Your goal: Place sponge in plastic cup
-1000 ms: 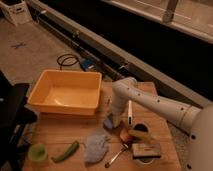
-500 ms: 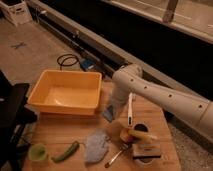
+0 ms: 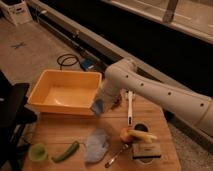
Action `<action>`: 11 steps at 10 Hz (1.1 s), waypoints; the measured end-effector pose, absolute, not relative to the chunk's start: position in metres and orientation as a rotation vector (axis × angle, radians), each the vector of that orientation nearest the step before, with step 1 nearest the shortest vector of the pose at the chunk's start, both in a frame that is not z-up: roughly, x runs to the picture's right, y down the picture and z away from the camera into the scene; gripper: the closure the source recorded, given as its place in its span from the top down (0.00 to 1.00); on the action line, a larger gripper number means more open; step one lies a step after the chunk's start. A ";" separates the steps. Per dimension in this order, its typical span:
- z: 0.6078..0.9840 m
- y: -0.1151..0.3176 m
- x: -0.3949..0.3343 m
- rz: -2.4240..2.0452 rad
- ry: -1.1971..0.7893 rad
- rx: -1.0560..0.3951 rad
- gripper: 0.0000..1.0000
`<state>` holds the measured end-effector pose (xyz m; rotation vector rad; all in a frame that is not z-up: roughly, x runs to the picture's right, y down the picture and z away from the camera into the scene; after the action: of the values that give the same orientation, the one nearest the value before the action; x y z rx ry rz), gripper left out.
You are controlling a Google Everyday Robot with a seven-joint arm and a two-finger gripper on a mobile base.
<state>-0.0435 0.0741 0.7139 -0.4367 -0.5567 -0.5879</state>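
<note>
The blue-grey sponge (image 3: pixel 97 106) hangs in the air just in front of the yellow tub's near right corner, above the wooden table (image 3: pixel 60 132). My gripper (image 3: pixel 102 101), at the end of the white arm reaching in from the right, is shut on it. The pale green plastic cup (image 3: pixel 37 152) stands upright at the table's front left corner, well to the left of and below the gripper, next to a green pepper (image 3: pixel 66 151).
A big yellow tub (image 3: pixel 65 92) fills the back left of the table. A pale-blue rag (image 3: pixel 96 145) lies below the gripper. To the right are a white utensil (image 3: pixel 130 107), a dark cup (image 3: pixel 141 128), a tan-and-dark block (image 3: pixel 146 151) and a spoon (image 3: pixel 117 156).
The arm has risen and swung left, and the sponge has come up off the table with the gripper, toward the tub's corner.
</note>
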 end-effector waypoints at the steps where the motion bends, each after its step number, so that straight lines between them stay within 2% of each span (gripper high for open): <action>1: 0.715 0.072 -0.064 -0.616 -0.586 -0.430 0.00; 3: 0.717 0.073 -0.096 -0.672 -0.635 -0.437 0.00; 11: 0.712 0.074 -0.108 -0.737 -0.645 -0.434 0.00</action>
<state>-0.1084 0.0735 0.7119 -0.4345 -0.6452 -0.7373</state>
